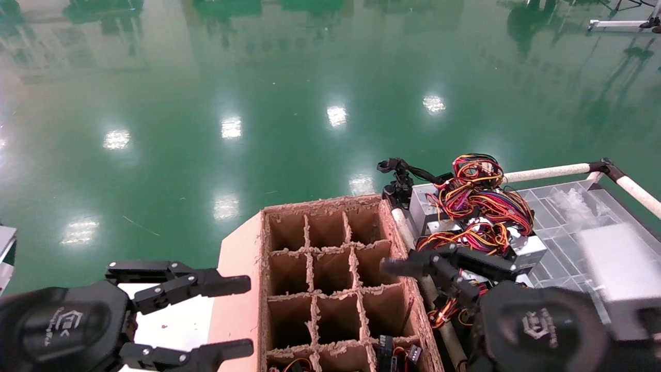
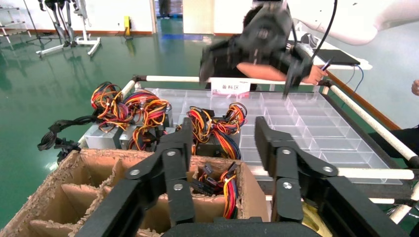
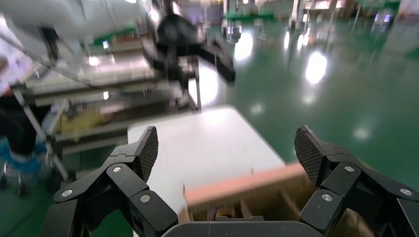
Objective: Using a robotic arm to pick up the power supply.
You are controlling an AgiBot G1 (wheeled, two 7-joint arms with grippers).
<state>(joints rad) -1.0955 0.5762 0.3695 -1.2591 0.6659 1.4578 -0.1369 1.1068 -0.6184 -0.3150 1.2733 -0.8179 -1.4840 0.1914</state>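
Note:
The power supply (image 1: 528,251) is a silver-grey box under a bundle of red, orange and black wires (image 1: 465,236). It lies at the near end of a cluster on the clear tray (image 1: 563,243). The left wrist view shows the power supply (image 2: 213,129) just beyond the carton's corner. My right gripper (image 1: 403,262) hangs open over the gap between carton and tray, right beside that bundle, fingers pointing left. In its own view the right gripper (image 3: 227,138) holds nothing. My left gripper (image 1: 242,316) is open and empty at the lower left, beside the carton.
A brown divided carton (image 1: 261,258) stands on a white table (image 1: 175,320), with cables in its nearest cells (image 1: 393,354). Other grey boxes with yellow, orange and purple wires (image 1: 477,194) lie farther back. A white rail (image 1: 547,172) frames the tray. Green floor lies beyond.

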